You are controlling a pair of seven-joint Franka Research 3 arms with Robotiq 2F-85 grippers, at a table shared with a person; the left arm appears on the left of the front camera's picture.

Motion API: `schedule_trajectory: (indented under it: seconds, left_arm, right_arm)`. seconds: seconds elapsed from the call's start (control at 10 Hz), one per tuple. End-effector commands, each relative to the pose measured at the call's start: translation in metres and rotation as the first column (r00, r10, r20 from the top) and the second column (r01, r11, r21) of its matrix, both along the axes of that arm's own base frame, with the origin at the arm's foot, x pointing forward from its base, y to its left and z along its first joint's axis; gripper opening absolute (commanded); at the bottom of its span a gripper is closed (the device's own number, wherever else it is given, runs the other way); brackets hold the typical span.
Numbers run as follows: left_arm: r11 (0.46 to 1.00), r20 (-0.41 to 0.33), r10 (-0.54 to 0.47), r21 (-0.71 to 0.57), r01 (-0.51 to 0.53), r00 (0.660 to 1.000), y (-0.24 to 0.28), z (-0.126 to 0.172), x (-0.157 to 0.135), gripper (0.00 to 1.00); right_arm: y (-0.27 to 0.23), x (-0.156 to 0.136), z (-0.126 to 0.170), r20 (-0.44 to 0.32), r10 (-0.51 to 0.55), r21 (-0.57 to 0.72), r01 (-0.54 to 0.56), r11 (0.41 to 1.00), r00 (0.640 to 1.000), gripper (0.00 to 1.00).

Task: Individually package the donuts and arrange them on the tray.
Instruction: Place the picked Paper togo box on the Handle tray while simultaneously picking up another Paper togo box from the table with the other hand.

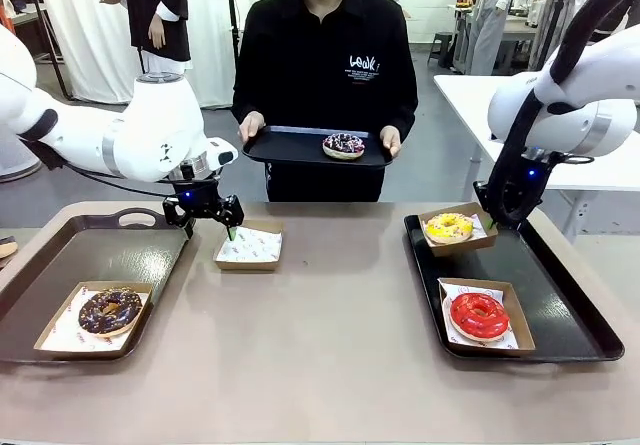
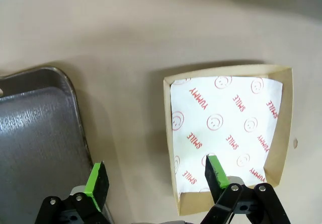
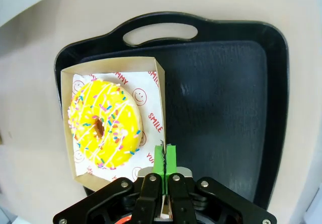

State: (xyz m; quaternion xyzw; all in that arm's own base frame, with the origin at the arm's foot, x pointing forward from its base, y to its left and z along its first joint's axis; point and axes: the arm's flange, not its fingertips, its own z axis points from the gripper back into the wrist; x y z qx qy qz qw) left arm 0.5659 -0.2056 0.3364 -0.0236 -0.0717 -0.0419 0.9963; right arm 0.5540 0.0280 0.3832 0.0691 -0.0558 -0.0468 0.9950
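Note:
The yellow donut (image 1: 449, 226) (image 3: 104, 124) lies in a paper box (image 3: 152, 90) that hangs over the far left corner of the right tray (image 1: 565, 300) (image 3: 221, 98). My right gripper (image 1: 497, 222) (image 3: 165, 156) is shut on that box's rim. The red donut (image 1: 479, 315) sits boxed nearer on the same tray. A chocolate donut (image 1: 110, 310) lies boxed on the left tray (image 1: 110, 250) (image 2: 35, 133). My left gripper (image 1: 210, 227) (image 2: 157, 176) hangs open over the left edge of an empty box (image 1: 248, 246) (image 2: 226, 128) on the table. The sprinkled dark donut (image 1: 343, 145) rests on a black tray (image 1: 285, 147) held by the person.
The person stands at the far side with both hands on the held tray. The brown table (image 1: 330, 345) lies bare between the two trays but for the empty box. Another white table (image 1: 480, 95) stands at the back right.

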Motion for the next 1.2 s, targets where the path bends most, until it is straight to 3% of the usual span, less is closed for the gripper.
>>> schedule_trajectory:
  seconds: [0.0, 0.4, 0.8, 1.1]
  left_arm:
    - [0.998, 0.003, 0.047, 0.038, -0.047, 0.999, -0.011, 0.001, 0.013, 1.0]
    - [0.997, -0.012, 0.06, 0.046, -0.06, 0.998, -0.011, -0.004, 0.021, 1.0]
    - [0.997, -0.02, 0.056, 0.055, -0.055, 0.998, -0.013, -0.006, 0.023, 1.0]
    - [0.997, -0.036, 0.056, 0.057, -0.054, 0.998, -0.015, -0.011, 0.023, 1.0]
  right_arm:
    - [0.004, -0.001, -0.005, 0.033, 0.007, -0.007, -0.007, 1.0, 0.999, 0.01]
    - [0.008, -0.001, -0.01, 0.026, 0.02, -0.023, -0.019, 1.0, 0.999, 0.01]
    - [0.013, -0.011, 0.01, -0.046, -0.004, -0.131, -0.002, 0.991, 0.999, 0.01]
    - [0.016, -0.006, 0.002, -0.077, -0.007, -0.134, -0.003, 0.991, 0.997, 0.01]
